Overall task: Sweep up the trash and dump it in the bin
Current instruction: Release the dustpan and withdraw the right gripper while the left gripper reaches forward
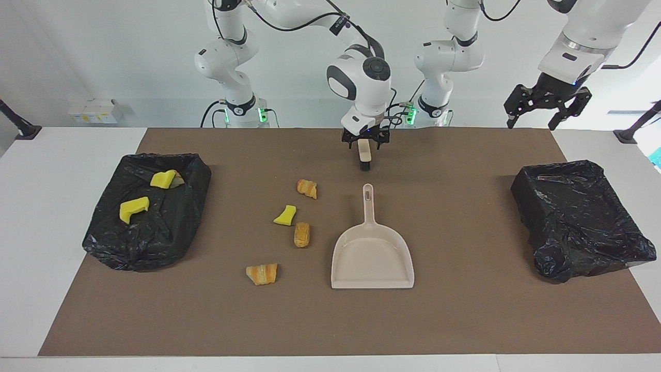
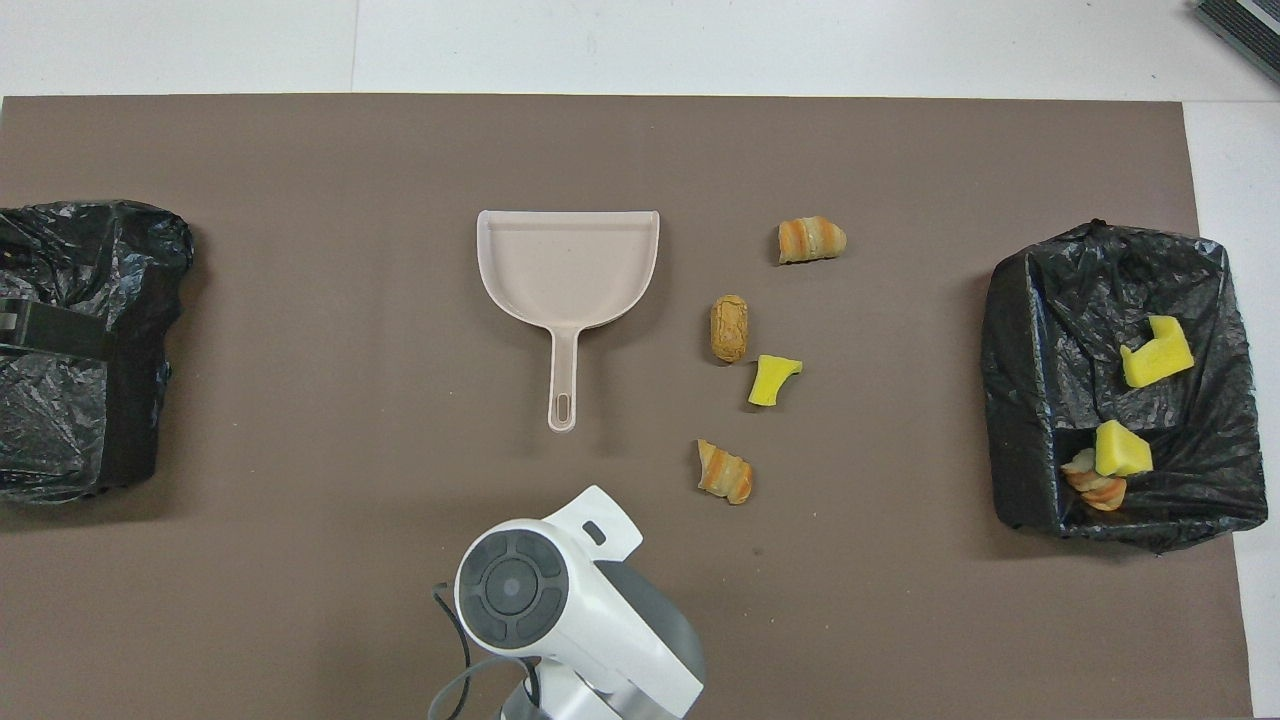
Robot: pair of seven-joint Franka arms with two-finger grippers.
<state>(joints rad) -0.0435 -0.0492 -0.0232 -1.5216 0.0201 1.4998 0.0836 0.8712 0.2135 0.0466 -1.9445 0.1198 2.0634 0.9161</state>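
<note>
Since the beige plastic dustpan (image 1: 372,258) lies flat mid-worktop with its open mouth toward the edge away from the robots, we judge it is parked ready for scooping. Its handle, and so its long axis, points straight at the robots' edge. Of the trash, four small chunks (image 1: 302,234) of yellow sponge and orange-brown bread lie loose beside the pan, toward the right arm's end. The oval bread piece (image 2: 729,328) lies parallel to the handle. Three more sit in the black bag-lined bin (image 1: 150,243) at that end. The right gripper (image 1: 365,147) hangs spread wide over a beige stick with a dark tip (image 1: 365,157), probably a brush; we cannot tell whether they touch. The left gripper (image 1: 532,124), also wide and empty, waits above the second black bin (image 1: 578,217).
</note>
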